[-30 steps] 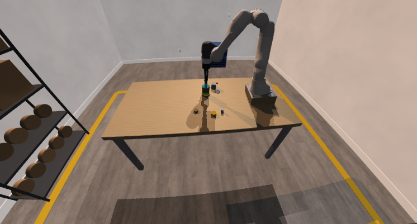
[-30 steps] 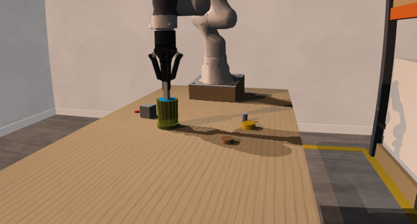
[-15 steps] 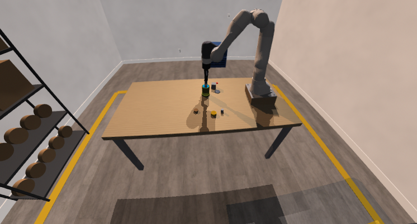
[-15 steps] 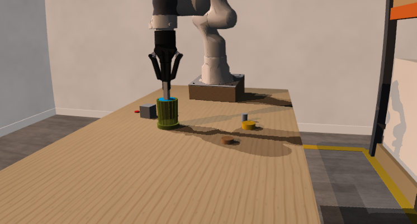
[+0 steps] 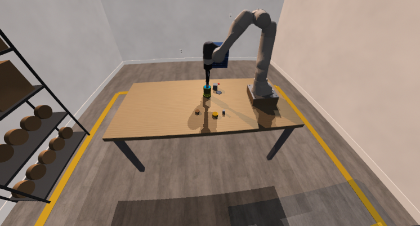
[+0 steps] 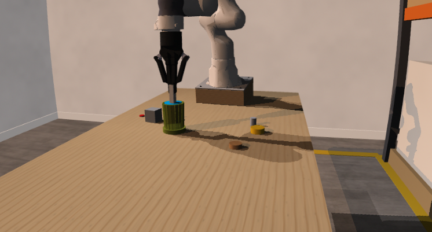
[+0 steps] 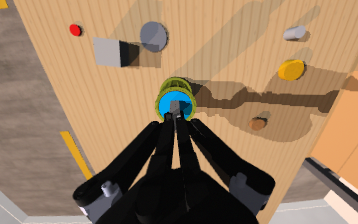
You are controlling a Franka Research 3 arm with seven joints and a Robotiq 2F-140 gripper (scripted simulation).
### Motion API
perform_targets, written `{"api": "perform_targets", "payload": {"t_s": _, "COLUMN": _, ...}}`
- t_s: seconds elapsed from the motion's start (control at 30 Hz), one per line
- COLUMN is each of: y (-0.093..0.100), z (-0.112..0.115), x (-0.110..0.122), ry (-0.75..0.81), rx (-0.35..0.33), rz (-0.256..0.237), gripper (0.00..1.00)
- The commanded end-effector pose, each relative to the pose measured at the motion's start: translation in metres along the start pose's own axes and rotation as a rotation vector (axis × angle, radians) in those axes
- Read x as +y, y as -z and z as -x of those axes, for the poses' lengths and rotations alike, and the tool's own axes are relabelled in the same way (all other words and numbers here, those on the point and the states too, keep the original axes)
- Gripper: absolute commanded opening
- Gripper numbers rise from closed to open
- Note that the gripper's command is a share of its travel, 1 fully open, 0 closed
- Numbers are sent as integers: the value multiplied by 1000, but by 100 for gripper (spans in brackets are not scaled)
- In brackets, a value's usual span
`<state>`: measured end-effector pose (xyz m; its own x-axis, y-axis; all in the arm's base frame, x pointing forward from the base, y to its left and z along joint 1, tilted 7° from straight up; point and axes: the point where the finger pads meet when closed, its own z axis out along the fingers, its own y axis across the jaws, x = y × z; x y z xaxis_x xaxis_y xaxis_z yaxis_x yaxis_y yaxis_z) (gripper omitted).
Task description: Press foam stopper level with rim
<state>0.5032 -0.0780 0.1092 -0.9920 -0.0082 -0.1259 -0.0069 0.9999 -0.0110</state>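
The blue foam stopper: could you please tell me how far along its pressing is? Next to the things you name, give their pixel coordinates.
Done: the blue foam stopper [image 5: 207, 87] [image 6: 168, 103] [image 7: 168, 100] sits in the upright green ribbed jar [image 5: 207, 92] [image 6: 173, 117] [image 7: 192, 111]. In hand: the shut fingers' grey tips [image 6: 172, 94] press it, apparently. Left: lifting off, then checking it rests level.

In the exterior view, the blue round foam stopper [image 5: 204, 87] [image 6: 167, 102] [image 7: 164, 102] sits in the translucent green ribbed jar [image 5: 206, 92] [image 6: 173, 117] [image 7: 175, 84] on the brown rectangular wooden table [image 5: 158, 106] [image 6: 151, 181] [image 7: 125, 100]. Left: 1 grey cube [image 5: 215, 86] [image 6: 153, 115] [image 7: 107, 51], then 1 flat red disc [image 5: 218, 83] [image 6: 141, 116] [image 7: 75, 30]. Right: 1 short brown cylinder [image 5: 197, 111] [image 6: 235, 145] [image 7: 256, 123] before 1 squat yellow cylinder [image 5: 215, 114] [image 6: 257, 129] [image 7: 291, 70], 1 small grey cylinder [image 5: 223, 112] [image 6: 253, 121] [image 7: 294, 33] behind.
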Motion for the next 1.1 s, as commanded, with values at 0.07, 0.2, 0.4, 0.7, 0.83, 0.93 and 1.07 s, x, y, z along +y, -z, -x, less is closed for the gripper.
{"api": "perform_targets", "payload": {"t_s": 0.07, "y": 0, "z": -3, "x": 1, "ry": -1, "rx": 7, "rz": 1, "gripper": 0}}
{"api": "perform_targets", "payload": {"t_s": 0.2, "y": 4, "z": -2, "x": 1, "ry": -1, "rx": 7, "rz": 1, "gripper": 0}}
{"api": "perform_targets", "payload": {"t_s": 0.4, "y": 19, "z": -1, "x": 1, "ry": -1, "rx": 7, "rz": 1, "gripper": 0}}
{"api": "perform_targets", "payload": {"t_s": 0.7, "y": 39, "z": 1, "x": 0, "ry": -1, "rx": 7, "rz": 1, "gripper": 0}}
{"api": "perform_targets", "payload": {"t_s": 0.83, "y": 46, "z": 1, "x": 0, "ry": -1, "rx": 7, "rz": 1, "gripper": 0}}
{"api": "perform_targets", "payload": {"t_s": 0.93, "y": 48, "z": 2, "x": 0, "ry": -1, "rx": 7, "rz": 1, "gripper": 0}}
{"api": "perform_targets", "payload": {"t_s": 1.07, "y": 48, "z": 2, "x": 0, "ry": -1, "rx": 7, "rz": 1, "gripper": 0}}
